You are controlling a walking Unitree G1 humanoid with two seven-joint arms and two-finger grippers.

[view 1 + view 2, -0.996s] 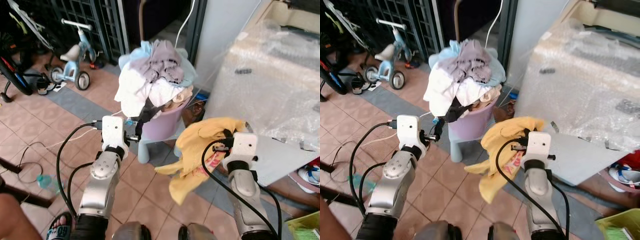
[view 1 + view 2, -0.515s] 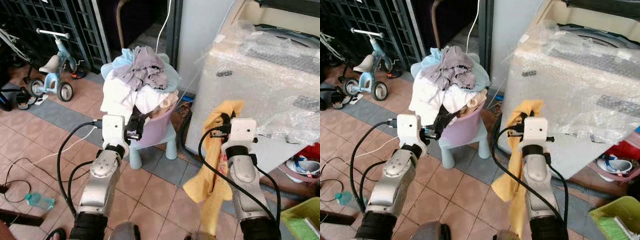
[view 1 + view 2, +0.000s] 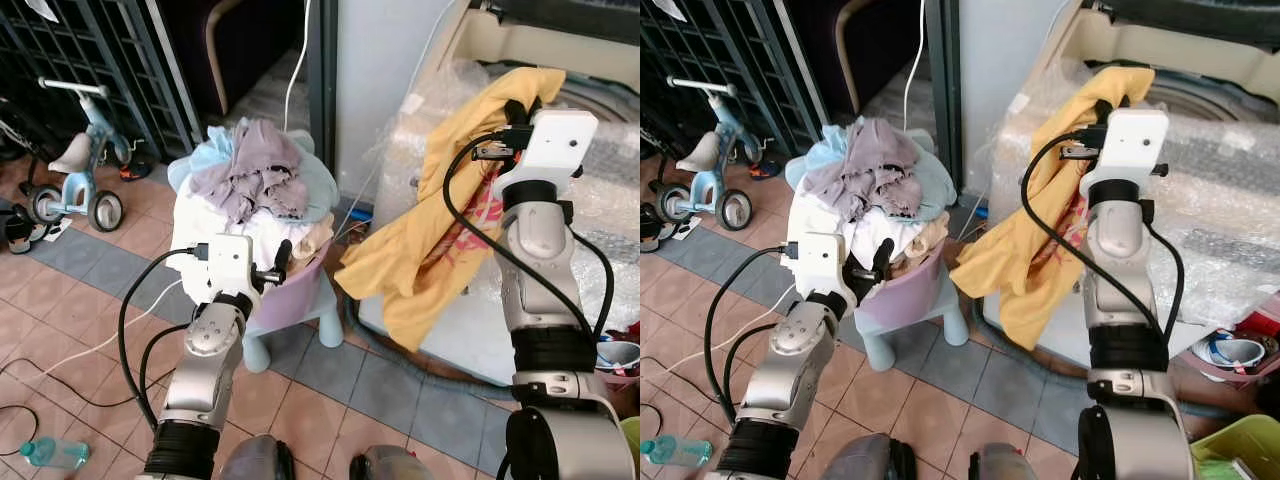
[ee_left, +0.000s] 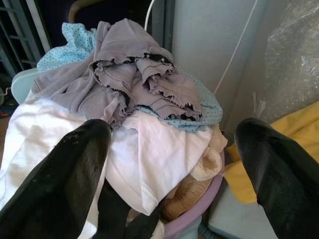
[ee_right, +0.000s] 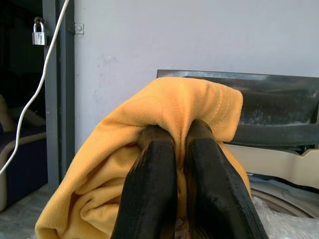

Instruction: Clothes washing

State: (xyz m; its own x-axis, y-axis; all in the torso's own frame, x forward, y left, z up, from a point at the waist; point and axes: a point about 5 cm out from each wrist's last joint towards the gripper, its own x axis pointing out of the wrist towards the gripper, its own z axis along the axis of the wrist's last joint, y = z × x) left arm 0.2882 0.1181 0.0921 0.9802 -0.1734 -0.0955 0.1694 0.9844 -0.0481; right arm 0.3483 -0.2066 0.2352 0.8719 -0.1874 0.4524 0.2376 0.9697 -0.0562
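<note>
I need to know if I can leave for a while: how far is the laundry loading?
Early on. The right gripper holds a yellow garment raised at the washing machine, not dropped in. The left gripper is open by the purple basket, heaped with clothes to load.

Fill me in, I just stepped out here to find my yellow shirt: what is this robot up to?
It is doing laundry. The right gripper is shut on a yellow garment, held up high beside the plastic-wrapped washing machine, with the cloth hanging down its front. The left gripper is open and points at the heap of clothes in the purple basket, which sits on a small light-blue stool. Nothing from the heap is in its fingers.
</note>
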